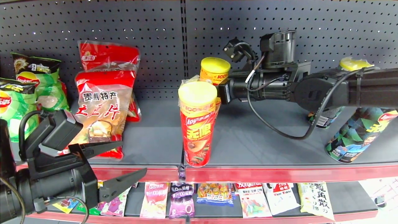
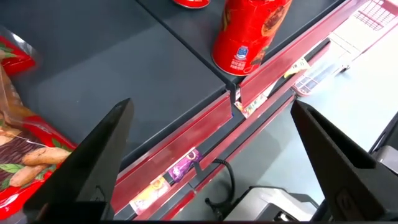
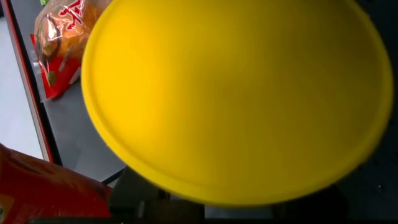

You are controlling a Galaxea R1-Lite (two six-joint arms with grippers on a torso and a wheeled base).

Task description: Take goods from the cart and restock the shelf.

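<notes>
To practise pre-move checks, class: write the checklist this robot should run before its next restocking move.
1. Left hand open, empty: ok.
2. Right hand holding rear yellow-lidded cylindrical can: cannot tell.
3. Tall red cardboard chip can with yellow plastic lid standing upright: ok.
4. Free space on grey metal shelf beside it: ok.
5. Red can back from shelf edge: not ok.

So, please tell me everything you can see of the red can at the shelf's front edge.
The red can is a tall tube, printed card by its look, with a yellow lid under loose clear film. It stands upright on the grey shelf, close to the red front edge. A second can stands right behind it.
</notes>
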